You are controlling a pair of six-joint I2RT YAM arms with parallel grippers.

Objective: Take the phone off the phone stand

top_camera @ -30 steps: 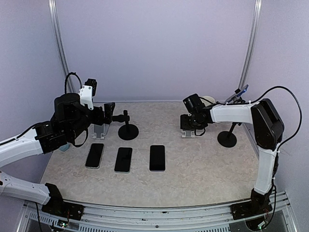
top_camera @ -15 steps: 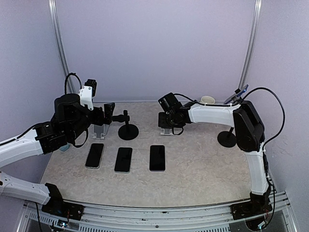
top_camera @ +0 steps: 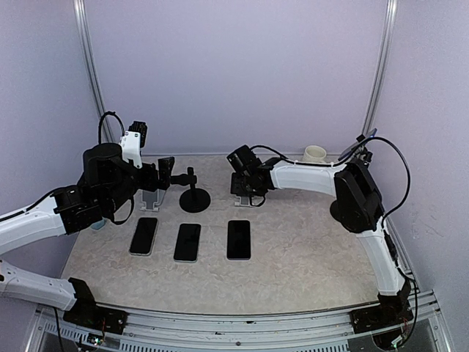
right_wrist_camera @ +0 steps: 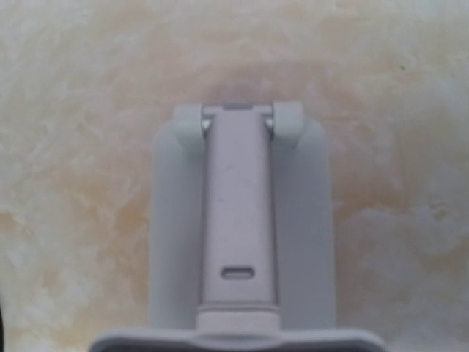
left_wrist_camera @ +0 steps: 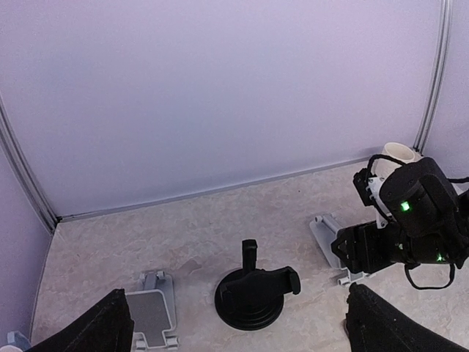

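A phone [top_camera: 365, 139] sits tilted high at the back right on a black stand whose base is mostly hidden behind my right arm. My right gripper [top_camera: 248, 188] reaches far left of it, shut on a small grey phone stand [top_camera: 240, 199] at the table's back middle. That grey stand [right_wrist_camera: 238, 242] fills the right wrist view, with no fingers showing. In the left wrist view it appears at the right [left_wrist_camera: 326, 238]. My left gripper [top_camera: 167, 173] hovers open at the back left, with its fingers [left_wrist_camera: 110, 326] wide apart and nothing between them.
Three dark phones [top_camera: 187, 242] lie in a row mid-table. An empty black clamp stand [top_camera: 195, 196] and a second grey stand [top_camera: 152, 198] are beneath the left gripper. A white cup [top_camera: 315, 153] stands by the back wall.
My right arm has swung leftwards along the back of the table, and the grey stand moved with it. The left arm has stayed still.
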